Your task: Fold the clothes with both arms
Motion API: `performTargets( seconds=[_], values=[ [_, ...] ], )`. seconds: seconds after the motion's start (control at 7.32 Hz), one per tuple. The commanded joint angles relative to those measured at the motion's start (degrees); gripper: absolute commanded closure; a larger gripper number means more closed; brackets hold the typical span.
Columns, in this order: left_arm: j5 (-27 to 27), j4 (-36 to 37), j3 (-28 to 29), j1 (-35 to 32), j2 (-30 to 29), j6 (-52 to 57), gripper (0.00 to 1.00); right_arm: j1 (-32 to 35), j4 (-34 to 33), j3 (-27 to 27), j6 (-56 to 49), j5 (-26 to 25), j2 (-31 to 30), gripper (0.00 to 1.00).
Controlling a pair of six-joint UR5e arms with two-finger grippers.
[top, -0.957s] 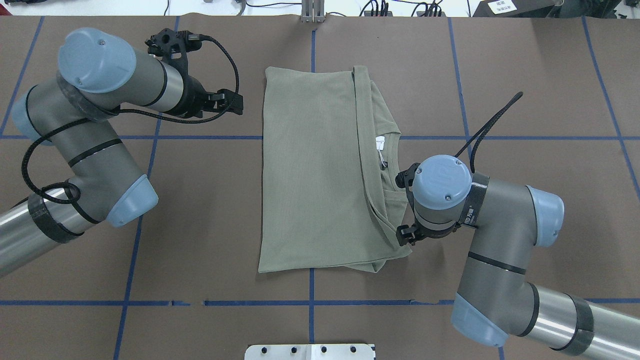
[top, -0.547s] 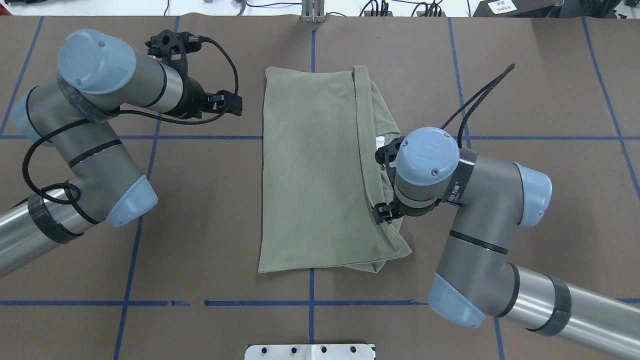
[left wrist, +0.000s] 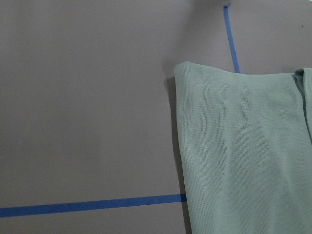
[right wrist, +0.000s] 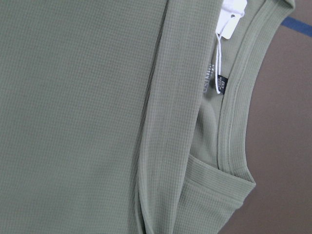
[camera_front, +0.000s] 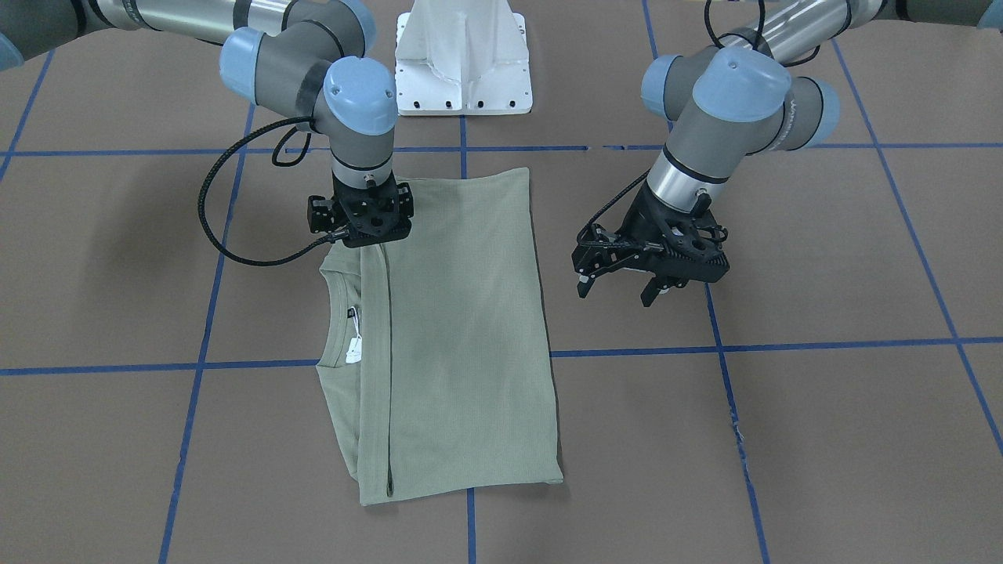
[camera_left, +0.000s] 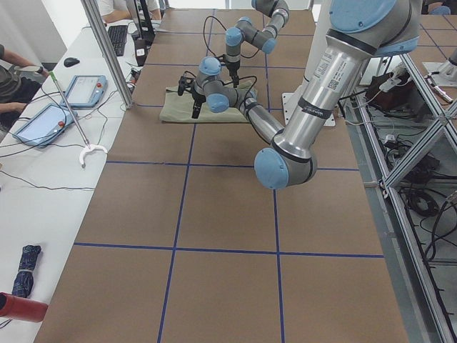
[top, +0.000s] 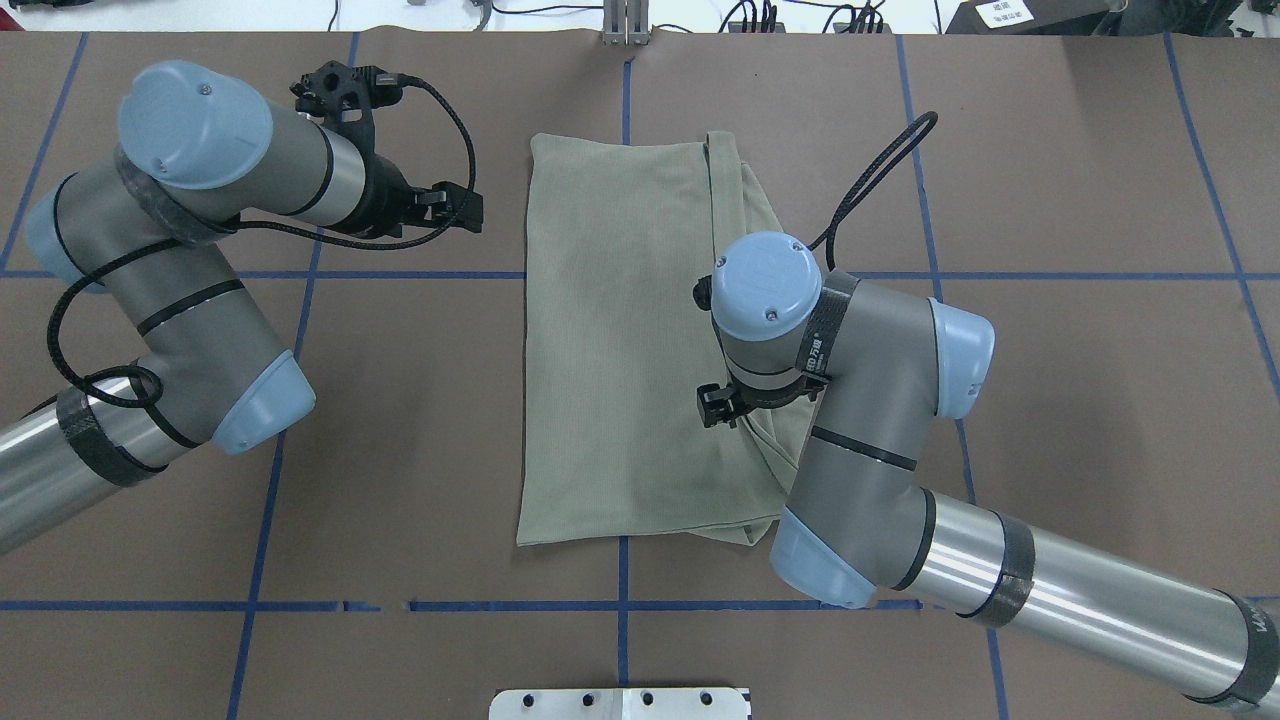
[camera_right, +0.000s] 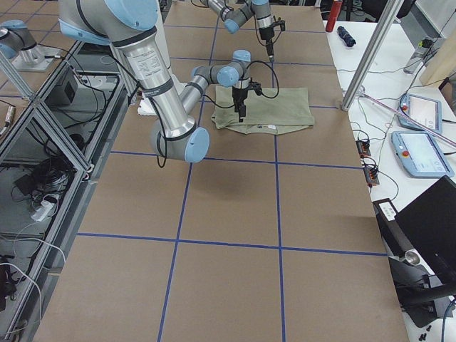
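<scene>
Over shirt (camera_front: 462,329) near collar (camera_front: 332,317), R jaws point down, open; L jaws open, well off shirt

Shirt (top: 620,330): matt waffle-knit cloth (w/ ribbed collar (right wrist: 236,112)), tabletop (top: 1100,450) matt, smooth.

Bright, even overhead light casts soft shadows on the table (camera_front: 117,258); every view is sharp.

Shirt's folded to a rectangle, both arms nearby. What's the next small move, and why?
Probably lower the right hand straight down and pinch the shirt beside the collar: it hangs over that edge, and it is open, gripping nothing. The left hand is open, off the cloth over the table, so it can wait.
</scene>
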Motion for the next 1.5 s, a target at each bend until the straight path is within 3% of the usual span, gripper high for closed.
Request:
performTargets(
  seconds=[0.0, 1.37],
  values=[
    [0.00, 0.00, 0.01, 0.00, -0.06, -0.03, 0.01, -0.62, -0.02, -1.15, -0.08, 0.25, -0.67, 0.00],
    [0.00, 0.00, 0.09, 0.18, -0.59, -0.64, 0.01, 0.78, -0.02, -3.60, -0.08, 0.96, -1.20, 0.00]
  ],
)
